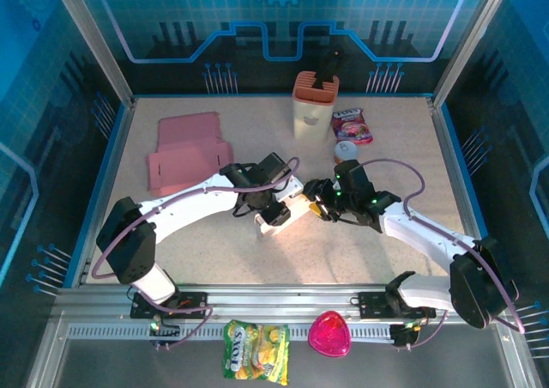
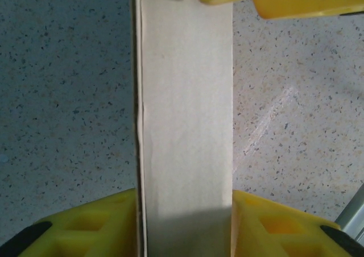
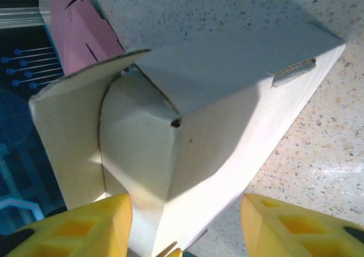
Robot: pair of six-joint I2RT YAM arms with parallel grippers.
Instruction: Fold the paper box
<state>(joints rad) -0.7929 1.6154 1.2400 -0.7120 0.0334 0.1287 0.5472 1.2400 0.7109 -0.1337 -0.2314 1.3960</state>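
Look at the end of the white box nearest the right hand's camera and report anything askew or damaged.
The white box has an untidy end. Its inner flap bulges outward instead of lying flat, with a small dark gap at its upper corner. The outer flap stands open beside it, not tucked in. The long slotted side looks smooth.

Robot lab: blue-walled enclosure, aluminium rails

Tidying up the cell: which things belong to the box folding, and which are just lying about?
Job: white paper box.
Lying about: pink flat cartons, orange holder, purple snack packet, small round tin, yellow snack bag, pink heart-shaped item.
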